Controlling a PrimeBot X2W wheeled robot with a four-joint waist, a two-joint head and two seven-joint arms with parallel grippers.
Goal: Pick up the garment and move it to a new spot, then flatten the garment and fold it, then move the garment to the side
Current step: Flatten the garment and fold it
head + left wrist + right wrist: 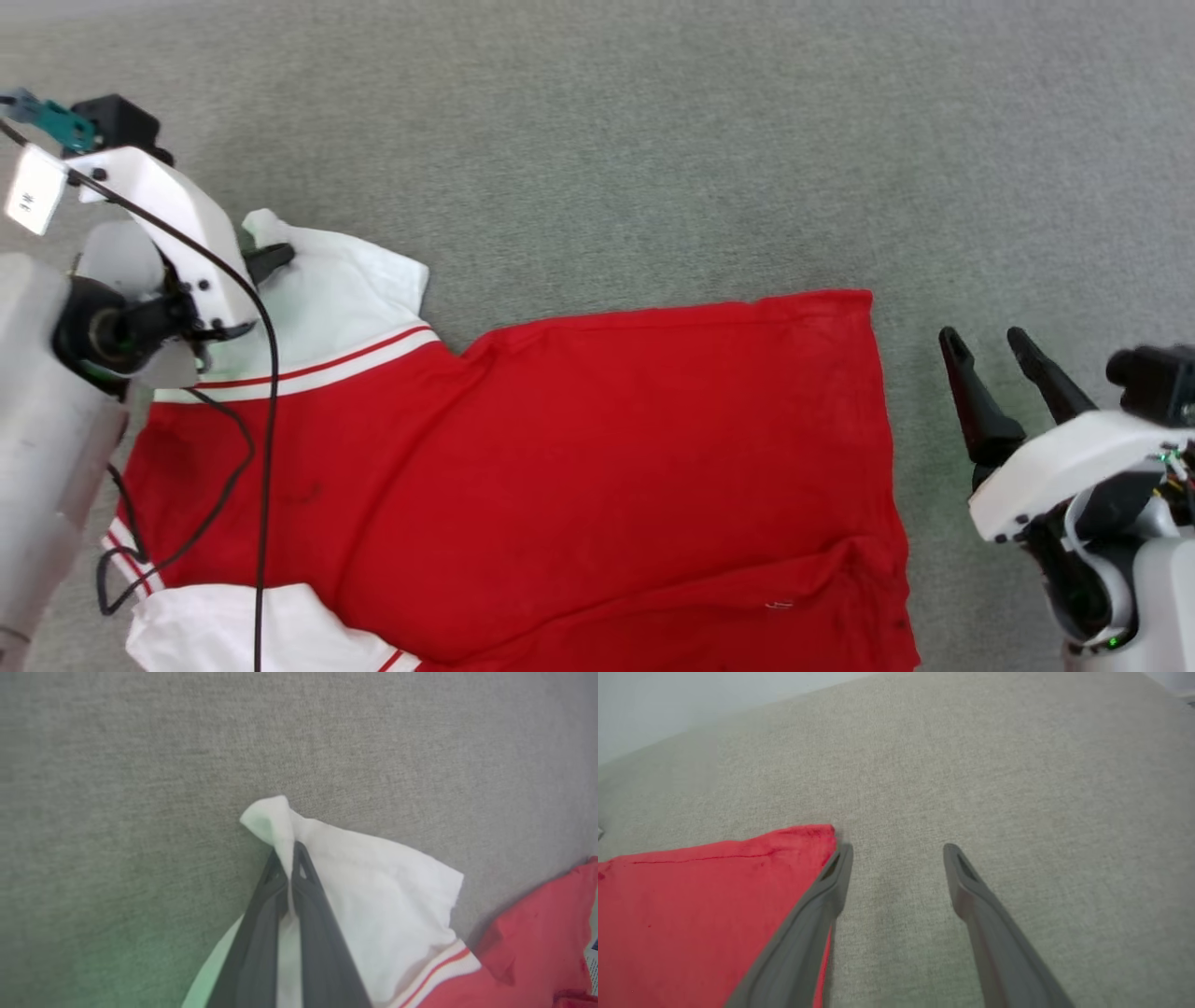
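Note:
The garment (579,467) lies spread on the grey surface with its plain red side up, hem to the right and white sleeves to the left. My left gripper (271,257) is shut on the far white sleeve (345,289). In the left wrist view its two dark fingers (308,914) pinch the sleeve's pointed corner (271,816), with white cloth between them. My right gripper (985,350) hovers open just right of the hem. In the right wrist view its left finger (826,896) stands beside the red hem corner (817,833), with only bare surface between the fingers.
A grey fabric surface (653,140) stretches all around the garment, with wide room toward the far side. A black cable (266,392) from my left arm hangs over the shirt's shoulder area. The near white sleeve (233,625) lies at the lower left.

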